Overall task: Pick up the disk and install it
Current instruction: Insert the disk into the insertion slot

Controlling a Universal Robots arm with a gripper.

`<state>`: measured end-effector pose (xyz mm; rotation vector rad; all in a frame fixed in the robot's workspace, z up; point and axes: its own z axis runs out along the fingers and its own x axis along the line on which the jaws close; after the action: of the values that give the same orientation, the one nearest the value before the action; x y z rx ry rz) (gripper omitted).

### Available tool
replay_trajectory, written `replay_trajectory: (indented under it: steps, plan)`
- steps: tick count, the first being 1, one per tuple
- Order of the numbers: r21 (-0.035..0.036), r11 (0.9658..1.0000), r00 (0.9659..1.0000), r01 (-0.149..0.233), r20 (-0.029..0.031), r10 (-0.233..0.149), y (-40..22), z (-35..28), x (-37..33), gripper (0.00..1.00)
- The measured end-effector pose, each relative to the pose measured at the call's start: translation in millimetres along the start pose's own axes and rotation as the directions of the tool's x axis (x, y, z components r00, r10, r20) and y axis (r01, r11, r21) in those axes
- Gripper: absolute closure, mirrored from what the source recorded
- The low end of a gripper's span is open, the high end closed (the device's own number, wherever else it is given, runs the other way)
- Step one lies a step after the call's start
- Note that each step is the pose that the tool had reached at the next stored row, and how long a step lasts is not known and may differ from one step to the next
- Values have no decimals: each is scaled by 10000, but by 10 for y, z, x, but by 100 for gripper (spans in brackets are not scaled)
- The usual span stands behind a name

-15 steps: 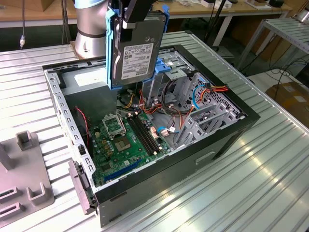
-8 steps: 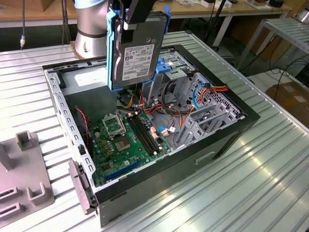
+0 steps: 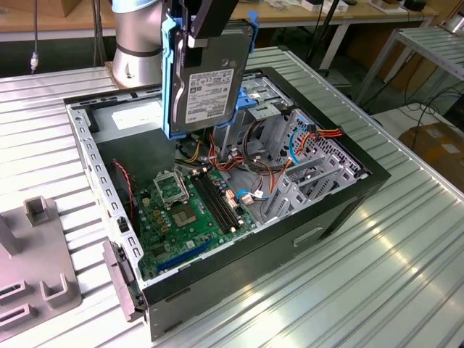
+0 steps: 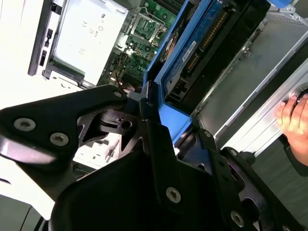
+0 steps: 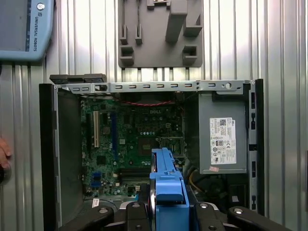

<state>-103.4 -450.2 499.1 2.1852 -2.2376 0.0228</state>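
In the exterior view the gripper is clamped on the top edge of the disk. The disk hangs upright beneath it, label facing the camera, blue carrier rails running down its sides. It's up in the air above the open computer case, lower edge over the back of the motherboard, with the drive cage just beside it on the exterior view's right. The grey power supply lies behind it, toward the exterior view's left. A grey fixture block sits on the ribbed metal table, apart from the case. Over to the second wrist view: black fingers pinch the blue carrier from both sides, the disk's circuit-board face runs away from them, and a person's hand is just outside the case. In the first wrist view the disk is edge-on, straight out from the gripper, over the motherboard, and a teach pendant lies on the table.
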Motion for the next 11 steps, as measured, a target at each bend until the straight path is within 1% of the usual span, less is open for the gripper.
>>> replay_trajectory:
  steps: [6,11]
  plan:
    - [0,10000,10000,0,-1,0,-2,1,42,63]
    - [0,10000,10000,1,-7,-1,-11,1,56,63]
